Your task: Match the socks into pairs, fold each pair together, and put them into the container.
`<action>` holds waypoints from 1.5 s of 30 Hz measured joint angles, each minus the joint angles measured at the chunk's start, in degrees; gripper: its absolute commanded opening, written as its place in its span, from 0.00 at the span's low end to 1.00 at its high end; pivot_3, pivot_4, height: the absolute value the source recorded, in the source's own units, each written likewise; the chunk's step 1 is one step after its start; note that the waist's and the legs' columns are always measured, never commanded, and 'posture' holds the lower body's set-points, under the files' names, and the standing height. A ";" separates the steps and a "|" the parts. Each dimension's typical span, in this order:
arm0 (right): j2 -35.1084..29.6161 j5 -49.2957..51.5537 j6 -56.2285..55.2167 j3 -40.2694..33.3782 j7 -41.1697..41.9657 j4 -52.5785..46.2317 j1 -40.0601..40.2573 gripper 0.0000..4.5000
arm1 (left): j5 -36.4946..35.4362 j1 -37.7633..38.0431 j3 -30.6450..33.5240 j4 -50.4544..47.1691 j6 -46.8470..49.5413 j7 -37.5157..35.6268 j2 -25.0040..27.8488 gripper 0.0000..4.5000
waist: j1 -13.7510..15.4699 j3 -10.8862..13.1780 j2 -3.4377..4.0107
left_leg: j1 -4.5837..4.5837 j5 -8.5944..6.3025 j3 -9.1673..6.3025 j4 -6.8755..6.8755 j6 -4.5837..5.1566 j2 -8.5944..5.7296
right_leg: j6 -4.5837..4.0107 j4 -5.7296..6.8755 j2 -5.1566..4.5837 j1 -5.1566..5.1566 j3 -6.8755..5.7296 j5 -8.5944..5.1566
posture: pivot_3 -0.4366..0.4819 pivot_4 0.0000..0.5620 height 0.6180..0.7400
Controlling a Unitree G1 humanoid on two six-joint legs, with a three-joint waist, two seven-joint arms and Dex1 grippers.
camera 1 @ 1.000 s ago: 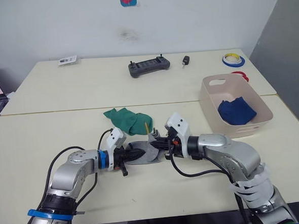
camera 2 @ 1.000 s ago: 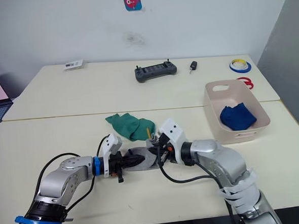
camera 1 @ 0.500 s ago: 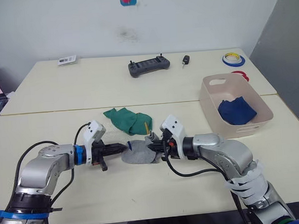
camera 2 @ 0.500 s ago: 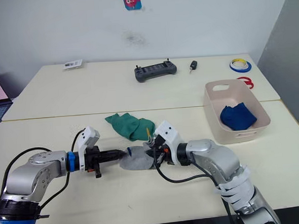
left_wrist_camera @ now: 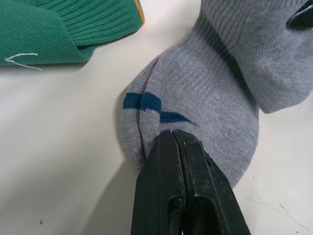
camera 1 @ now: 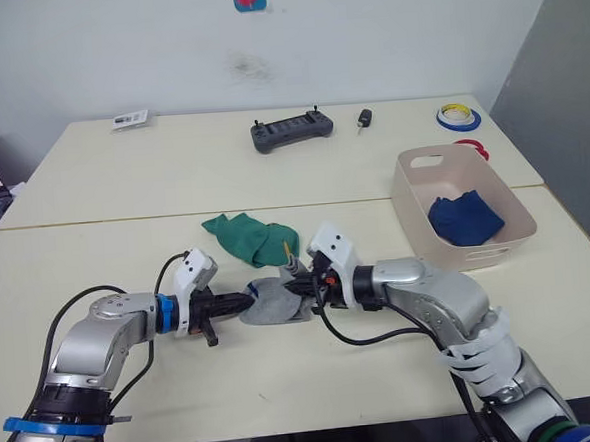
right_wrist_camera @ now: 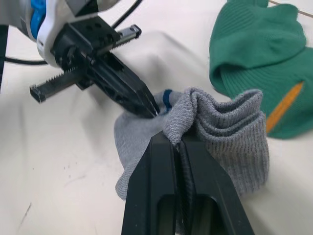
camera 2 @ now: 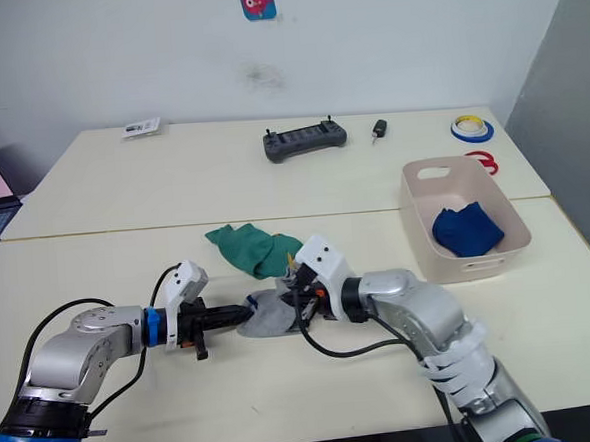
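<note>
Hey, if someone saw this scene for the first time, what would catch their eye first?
Probably the two end effectors meeting mid-table, left and right, the right one pinching the bunched grey socks, the left just touching them. Just behind lie the green socks, and a blue pair sits in the pink container on the right.

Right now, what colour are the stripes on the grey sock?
Blue stripes on the grey sock; clearest in the left wrist view.
</note>
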 measured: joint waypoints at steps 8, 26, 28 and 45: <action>6.80 -3.89 -4.47 4.92 -0.15 10.61 -2.53 0.01 | 0.03 0.75 0.32 0.03 -1.00 -0.47 0.16 0.00 | 0.07 0.00 0.00 | 0.00 0.00 0.01 0.00 0.00 -0.02 | 0.00 -0.01 -0.03 0.00 -0.01 0.00 | 0.48 0.27 1.00; 6.01 -0.93 -2.03 -0.33 3.07 2.32 -4.65 0.54 | 0.07 0.98 0.34 1.28 -2.73 -0.62 0.27 0.00 | 0.07 0.01 0.01 | 0.00 0.00 -0.01 -0.01 0.00 -0.02 | 0.00 0.00 -0.06 0.00 -0.02 0.00 | 0.48 0.27 1.00; 3.19 -0.27 -2.46 -0.68 4.47 0.54 -4.52 0.54 | 0.07 0.99 0.34 1.32 -2.81 -0.60 0.27 0.00 | 0.06 0.01 0.01 | 0.01 0.00 -0.01 -0.01 0.00 -0.02 | 0.00 -0.01 -0.06 0.01 -0.03 0.00 | 0.48 0.27 1.00; 1.74 -11.57 -19.16 10.43 5.30 9.91 0.81 0.01 | 0.00 1.58 0.72 1.36 -3.51 -0.59 0.27 0.00 | -0.02 0.01 0.01 | 0.02 0.00 0.02 0.00 0.00 0.00 | 0.00 0.00 -0.03 0.00 -0.02 0.00 | 0.48 0.27 1.00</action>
